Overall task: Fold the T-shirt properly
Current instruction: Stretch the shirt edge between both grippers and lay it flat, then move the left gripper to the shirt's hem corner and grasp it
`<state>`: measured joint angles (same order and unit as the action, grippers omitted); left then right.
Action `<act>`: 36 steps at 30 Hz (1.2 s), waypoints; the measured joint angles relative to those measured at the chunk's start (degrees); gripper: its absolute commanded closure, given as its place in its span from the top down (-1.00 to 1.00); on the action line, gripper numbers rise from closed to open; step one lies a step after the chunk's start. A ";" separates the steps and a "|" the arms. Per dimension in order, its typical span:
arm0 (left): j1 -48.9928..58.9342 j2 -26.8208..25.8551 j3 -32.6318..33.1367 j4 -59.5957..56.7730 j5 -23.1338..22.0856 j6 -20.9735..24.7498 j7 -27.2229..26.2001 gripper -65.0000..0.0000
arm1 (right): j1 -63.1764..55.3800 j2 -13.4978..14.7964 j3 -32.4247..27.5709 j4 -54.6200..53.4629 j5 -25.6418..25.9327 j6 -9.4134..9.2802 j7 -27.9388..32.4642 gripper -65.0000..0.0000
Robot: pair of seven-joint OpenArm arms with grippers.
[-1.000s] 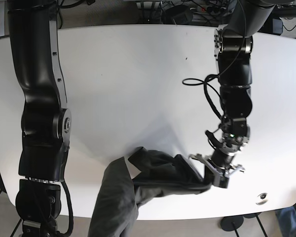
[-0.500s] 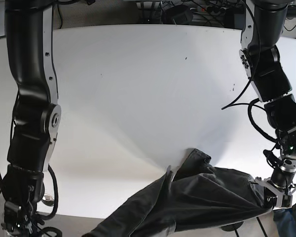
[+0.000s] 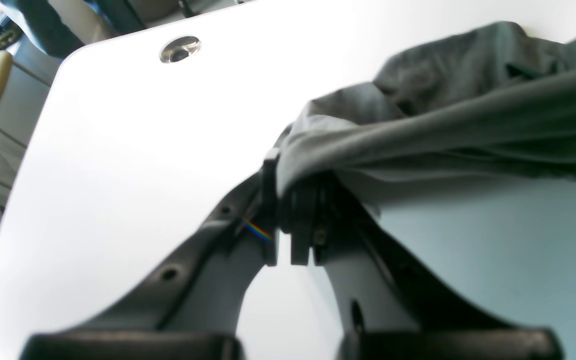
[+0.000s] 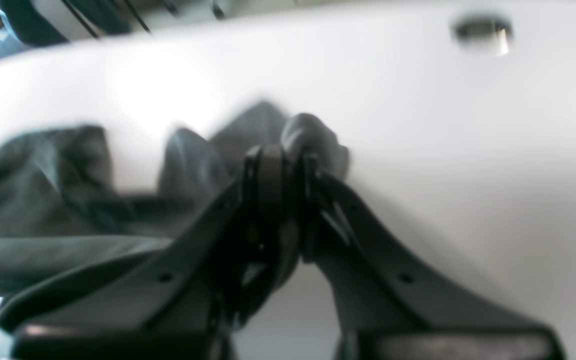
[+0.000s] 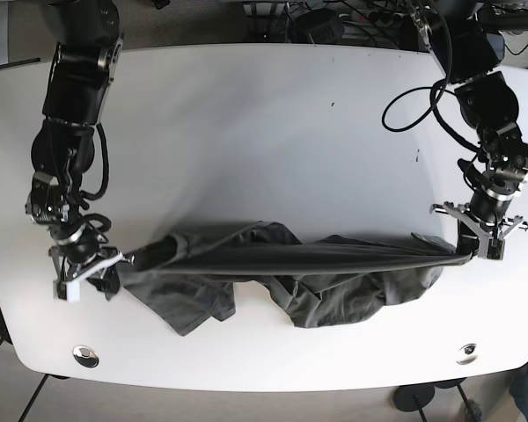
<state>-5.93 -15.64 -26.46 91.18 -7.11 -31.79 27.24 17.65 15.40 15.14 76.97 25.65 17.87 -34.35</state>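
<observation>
**Grey cloth stretched taut between two clamped grippers**

Grey, soft knit fabric fills the upper right of the left wrist view: the T-shirt comes in as a thick rolled band, bunched into creases higher up. One edge of it is pinched in the left gripper, whose two dark plastic jaws are pressed together on the cloth. Under them lies the smooth, glossy white table, with one round metal grommet near its rounded corner. The table edge runs close by on the left, and bare surface lies all around the gripper.

From the right wrist view, which is blurred, the right gripper also has its black jaws clenched on a fold of the T-shirt. The cloth trails off to the left in limp, rumpled folds. A second metal grommet sits at the upper right, well apart from the gripper.

Seen from the base view, the single T-shirt lies across the near half of the table, pulled into a long tight ridge between the right gripper and the left gripper, with loose wrinkled lobes sagging toward the front edge. Two arms, two grommets at the near corners. The far half of the table is bare, save for a few small dark specks.
</observation>
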 measured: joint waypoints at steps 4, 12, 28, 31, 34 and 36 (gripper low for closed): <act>9.55 0.46 -0.09 5.25 -0.85 -0.09 0.22 -0.98 | -8.46 -0.46 4.85 2.84 4.04 0.13 -0.42 -0.93; 25.18 5.09 -6.56 11.74 -2.01 -2.73 0.17 -0.98 | -25.38 -0.50 8.72 12.83 10.78 -0.04 -0.33 -0.93; 35.91 14.19 -20.26 13.35 -1.97 -8.74 0.17 -0.48 | -41.83 -4.94 12.57 21.35 14.25 0.13 -0.35 -0.93; 35.93 14.12 -20.31 13.40 -1.97 -8.50 0.17 -0.06 | -41.81 -4.92 12.57 21.35 14.23 0.11 -0.22 -0.93; 35.78 12.66 -19.67 13.42 -2.29 -8.50 0.20 -0.02 | -41.70 -4.92 12.55 21.35 14.21 0.11 -0.24 -0.93; 35.58 10.73 -19.56 13.42 -8.33 -8.39 0.22 -0.02 | -41.53 -4.94 12.48 21.35 14.21 0.11 -0.22 -0.93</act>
<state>29.65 -4.91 -46.02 104.60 -15.44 -40.18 27.46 -23.88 10.46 27.62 98.32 39.86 17.98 -34.57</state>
